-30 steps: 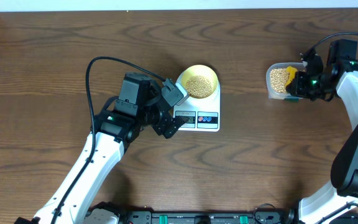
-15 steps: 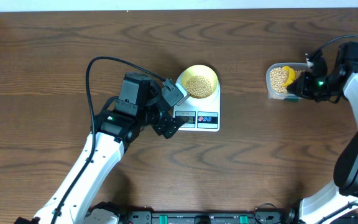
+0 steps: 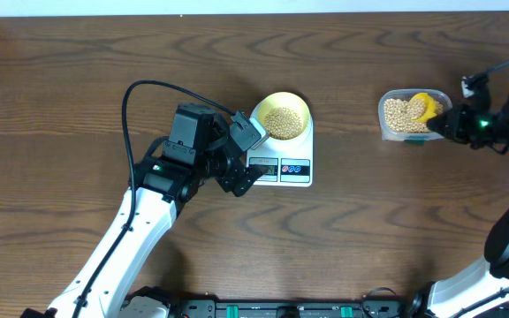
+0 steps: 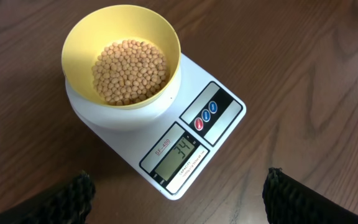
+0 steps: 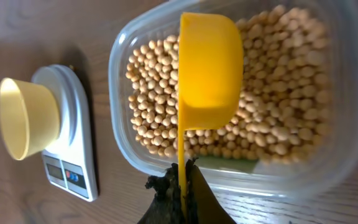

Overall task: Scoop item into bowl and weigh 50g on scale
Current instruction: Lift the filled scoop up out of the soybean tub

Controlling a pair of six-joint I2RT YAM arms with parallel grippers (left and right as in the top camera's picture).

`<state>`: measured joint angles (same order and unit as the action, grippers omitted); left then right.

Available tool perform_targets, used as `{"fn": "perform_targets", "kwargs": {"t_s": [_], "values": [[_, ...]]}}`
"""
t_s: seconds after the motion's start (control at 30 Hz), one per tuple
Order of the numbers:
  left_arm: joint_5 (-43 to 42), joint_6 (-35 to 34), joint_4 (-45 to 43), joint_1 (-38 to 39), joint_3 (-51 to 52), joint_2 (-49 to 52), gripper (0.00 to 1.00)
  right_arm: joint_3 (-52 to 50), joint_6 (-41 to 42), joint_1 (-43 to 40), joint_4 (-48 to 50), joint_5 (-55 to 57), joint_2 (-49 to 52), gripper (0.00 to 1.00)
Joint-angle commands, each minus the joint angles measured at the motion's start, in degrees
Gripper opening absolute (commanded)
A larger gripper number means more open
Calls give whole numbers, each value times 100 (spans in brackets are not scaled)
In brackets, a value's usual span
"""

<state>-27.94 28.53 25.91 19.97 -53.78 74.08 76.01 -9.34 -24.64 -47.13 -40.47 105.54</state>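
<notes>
Thirty-four showing on the scale (image 4: 185,134), short of fifty; scooping step in hand. Bowl (image 4: 174,62) of beans (image 4: 129,71) seated on the scale, mid-frame overhead. Right pincer (image 5: 182,186) clamped on yellow scoop (image 5: 209,62) handle, cup over the tub (image 5: 114,81) at upper right. Left pincer (image 3: 247,157) agape, empty, beside the scale. Next: dig shallow, carry level, tip sparingly.

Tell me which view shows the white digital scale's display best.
Left wrist: on the white flat scale, the display faces the camera, reading 34. Overhead shows it tiny, unreadable; right wrist shows it small, blurred.
</notes>
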Motion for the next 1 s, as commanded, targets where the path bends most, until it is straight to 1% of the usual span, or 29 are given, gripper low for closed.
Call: {"fn": "perform_targets", "kwargs": {"t_s": [0.0, 0.1, 0.23, 0.33, 0.6, 0.97], "values": [[35, 13, 17, -28, 11, -24, 89, 59, -175, -212, -9, -660, 57, 1], [35, 13, 17, -28, 11, -24, 88, 59, -199, -376, -20, -944, 57, 1], [35, 13, 17, -28, 11, -24, 89, 59, -433, -533, -96, -1419, 57, 1], [35, 13, 17, -28, 11, -24, 88, 59, -448, -592, -136, -1528, 57, 1], [35, 13, 17, -28, 11, -24, 89, 59, -450, -619, -192, -1893, 57, 1], [35, 13, 15, -28, 11, -24, 88, 59, -450, -616, -164, -2741, 57, 1]]}}
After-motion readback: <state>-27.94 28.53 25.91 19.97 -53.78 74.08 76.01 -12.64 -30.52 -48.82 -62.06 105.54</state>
